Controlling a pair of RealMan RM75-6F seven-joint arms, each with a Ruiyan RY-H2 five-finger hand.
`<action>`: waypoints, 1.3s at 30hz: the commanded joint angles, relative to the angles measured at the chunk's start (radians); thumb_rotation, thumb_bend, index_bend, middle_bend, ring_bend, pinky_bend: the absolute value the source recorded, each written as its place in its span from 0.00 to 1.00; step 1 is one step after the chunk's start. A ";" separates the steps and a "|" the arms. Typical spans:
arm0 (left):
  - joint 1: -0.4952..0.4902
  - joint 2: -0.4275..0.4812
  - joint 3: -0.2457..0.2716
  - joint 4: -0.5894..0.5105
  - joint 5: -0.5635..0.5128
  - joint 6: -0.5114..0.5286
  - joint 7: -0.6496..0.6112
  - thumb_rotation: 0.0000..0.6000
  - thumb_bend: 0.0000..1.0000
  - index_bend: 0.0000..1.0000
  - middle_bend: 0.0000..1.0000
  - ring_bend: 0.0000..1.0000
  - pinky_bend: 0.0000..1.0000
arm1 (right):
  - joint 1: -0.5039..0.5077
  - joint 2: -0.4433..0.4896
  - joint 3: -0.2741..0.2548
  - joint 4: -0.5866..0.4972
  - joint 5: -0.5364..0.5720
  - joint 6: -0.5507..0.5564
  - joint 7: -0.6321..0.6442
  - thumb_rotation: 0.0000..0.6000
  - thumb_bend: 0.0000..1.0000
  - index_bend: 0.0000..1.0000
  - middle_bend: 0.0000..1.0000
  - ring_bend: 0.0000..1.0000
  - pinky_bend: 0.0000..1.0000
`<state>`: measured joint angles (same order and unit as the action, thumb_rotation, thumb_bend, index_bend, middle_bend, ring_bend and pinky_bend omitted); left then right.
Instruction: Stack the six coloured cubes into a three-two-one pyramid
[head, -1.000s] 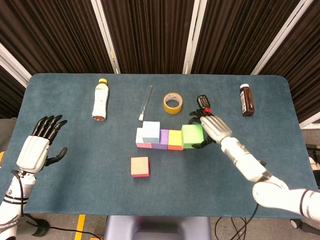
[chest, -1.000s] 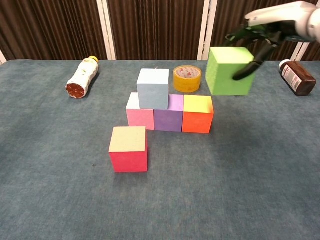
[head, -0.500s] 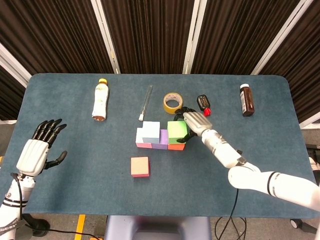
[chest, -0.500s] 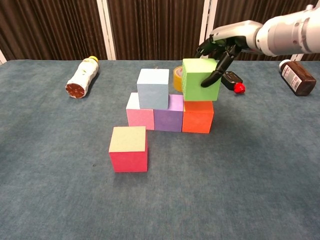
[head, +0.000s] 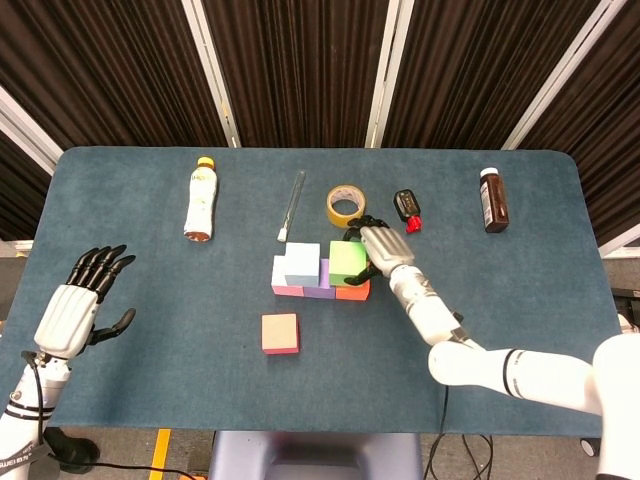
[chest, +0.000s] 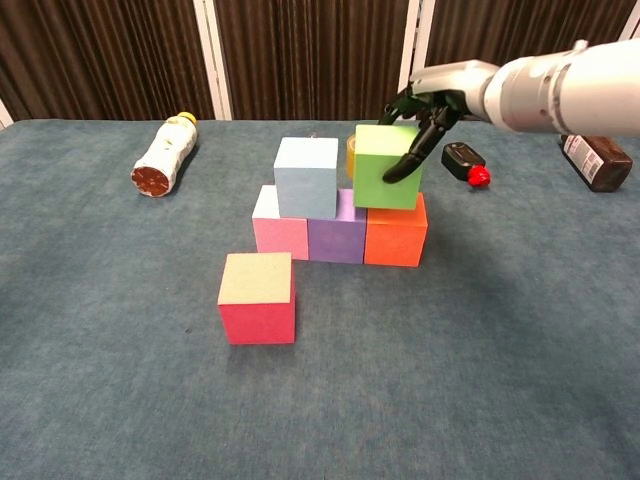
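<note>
1. Using the purple cube (chest: 337, 240) as the landmark: it's the middle of a three-cube bottom row on the blue table (chest: 480, 380), with the pink cube (chest: 279, 236) touching its left side and the orange cube (chest: 397, 236) touching its right.
2. The light blue cube (chest: 306, 178) sits on top, straddling the pink/purple seam.
3. The right hand (chest: 425, 105) has its fingers clamped on the green cube (chest: 385, 180), thumb on its front face and the others behind its back face. That cube is above and right of the purple one, over the purple/orange seam; can't tell whether it's resting on them.
4. The red cube (chest: 257, 298) with a tan top sits alone, in front-left of the purple cube, well apart from the row.
5. The left hand (head: 78, 300) is way off to the left of the purple cube, fingers spread, holding nothing.
6. Behind the purple cube: yellow tape roll (head: 345, 205), a lying white bottle (chest: 165, 158) to the back-left, a brown bottle (chest: 595, 155) far back-right.
</note>
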<state>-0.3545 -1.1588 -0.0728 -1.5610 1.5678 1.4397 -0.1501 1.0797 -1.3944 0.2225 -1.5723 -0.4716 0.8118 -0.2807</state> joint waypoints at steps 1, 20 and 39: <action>0.004 -0.004 0.002 0.009 0.005 0.003 -0.011 1.00 0.34 0.13 0.05 0.00 0.06 | 0.011 -0.017 0.000 -0.004 0.020 0.015 -0.016 1.00 0.31 0.48 0.23 0.12 0.19; 0.015 -0.020 0.006 0.045 0.022 0.002 -0.056 1.00 0.34 0.13 0.05 0.00 0.06 | 0.038 -0.070 0.006 0.030 0.088 0.043 -0.081 1.00 0.31 0.46 0.23 0.12 0.19; 0.019 -0.024 0.009 0.060 0.028 -0.004 -0.081 1.00 0.34 0.13 0.04 0.00 0.06 | 0.037 -0.095 0.017 0.041 0.097 0.058 -0.113 1.00 0.31 0.45 0.23 0.12 0.19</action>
<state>-0.3357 -1.1829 -0.0640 -1.5010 1.5958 1.4357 -0.2308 1.1170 -1.4903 0.2392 -1.5298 -0.3740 0.8694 -0.3925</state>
